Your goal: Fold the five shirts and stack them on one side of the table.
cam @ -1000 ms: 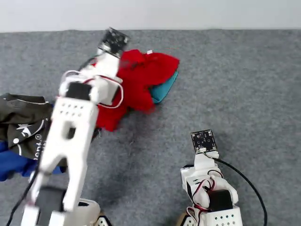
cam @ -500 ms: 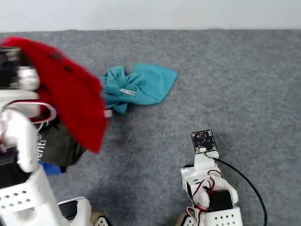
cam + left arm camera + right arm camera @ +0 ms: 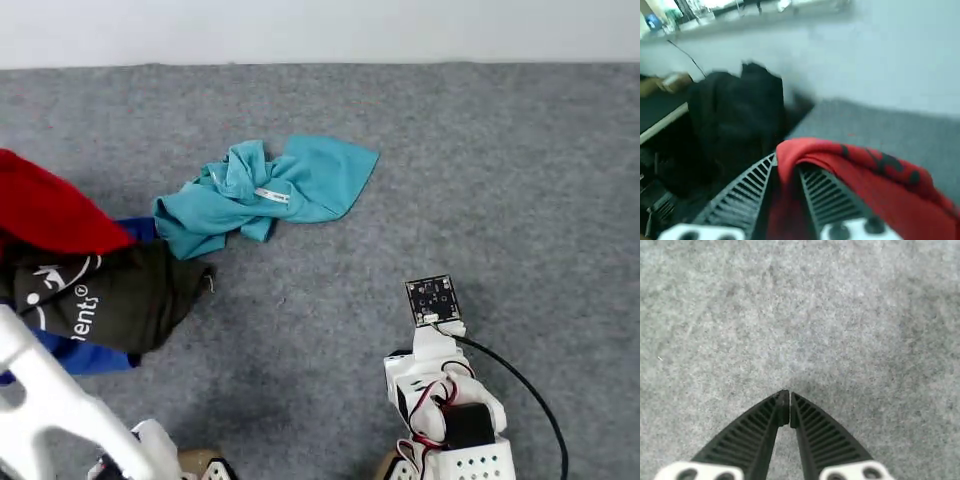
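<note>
My left gripper (image 3: 787,172) is shut on a red shirt (image 3: 860,190), whose cloth bunches between the black fingers (image 3: 750,187). From above, the red shirt (image 3: 45,212) hangs at the far left edge, over a dark shirt with white print (image 3: 100,295) and a blue shirt (image 3: 75,358). A teal shirt (image 3: 265,190) lies crumpled on the grey table (image 3: 500,180), left of centre. My right gripper (image 3: 786,409) is shut with nothing in it, low over bare grey surface; its arm (image 3: 440,390) rests at the front right.
The white left arm (image 3: 50,410) stands at the front left corner. The left wrist view looks past the table's edge at a dark bundle (image 3: 735,125) and a pale wall (image 3: 880,55).
The left arm has swung from the table's middle to the far left, carrying the red shirt off the teal shirt, which now lies uncovered. The right arm has not moved.
</note>
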Motion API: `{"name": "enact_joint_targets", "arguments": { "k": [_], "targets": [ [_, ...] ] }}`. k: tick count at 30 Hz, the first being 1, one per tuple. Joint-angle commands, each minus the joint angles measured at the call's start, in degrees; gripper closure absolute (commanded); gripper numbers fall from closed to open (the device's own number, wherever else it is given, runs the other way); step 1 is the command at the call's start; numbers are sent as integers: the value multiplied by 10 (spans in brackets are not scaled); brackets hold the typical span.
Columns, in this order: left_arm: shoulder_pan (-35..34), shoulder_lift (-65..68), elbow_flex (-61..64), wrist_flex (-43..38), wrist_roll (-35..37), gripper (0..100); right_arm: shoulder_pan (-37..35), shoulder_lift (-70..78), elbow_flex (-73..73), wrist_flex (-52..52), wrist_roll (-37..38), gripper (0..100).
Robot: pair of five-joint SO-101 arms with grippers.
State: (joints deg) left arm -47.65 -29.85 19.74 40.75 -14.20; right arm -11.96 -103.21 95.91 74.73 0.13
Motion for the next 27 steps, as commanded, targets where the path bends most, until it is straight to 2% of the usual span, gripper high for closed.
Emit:
{"name": "enact_joint_targets", "arguments": {
  "k": [1, 3, 6, 11, 20, 24, 27],
  "targets": [
    [-4, 30, 20, -16, -89, 924, 7, -6, 6, 2, 5, 988],
    [-5, 33, 36, 4, -124, 842, 7, -6, 6, 2, 5, 988],
    [-4, 32, 25, 68, -133, 764, 7, -6, 6, 2, 5, 988],
    [4, 33, -66, 190, -133, 754, 7, -6, 6, 2, 5, 988],
    [73, 33, -240, 444, -129, 754, 7, -6, 6, 2, 5, 988],
    [130, 33, -285, 544, -115, 754, 7, -6, 6, 2, 5, 988],
    [199, 38, -289, 560, -80, 754, 7, -6, 6, 2, 5, 988]
  ]
}}
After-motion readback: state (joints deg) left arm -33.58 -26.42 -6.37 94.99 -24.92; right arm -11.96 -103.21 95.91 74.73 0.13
